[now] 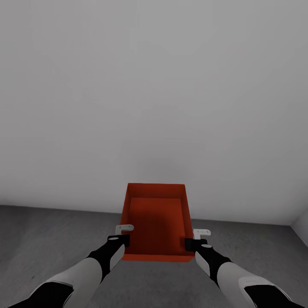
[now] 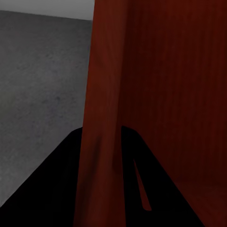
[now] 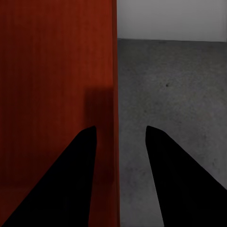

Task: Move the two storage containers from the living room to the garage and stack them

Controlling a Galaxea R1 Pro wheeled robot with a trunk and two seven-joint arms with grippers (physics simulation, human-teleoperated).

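Held up in the air in front of a pale grey wall (image 1: 154, 85), over the dark grey floor (image 1: 51, 239) — one orange-red storage container (image 1: 156, 222), open side up; gripped by the left hand (image 1: 122, 236) on one side wall and by the right hand (image 1: 196, 240) on the other; left hand pinched tight on the thin wall; right hand around its wall too, one finger inside and one outside, with a gap on the outer side — maybe a looser hold; could slip or tip on that side if lowered too fast; could land crooked if one arm drops before the other.
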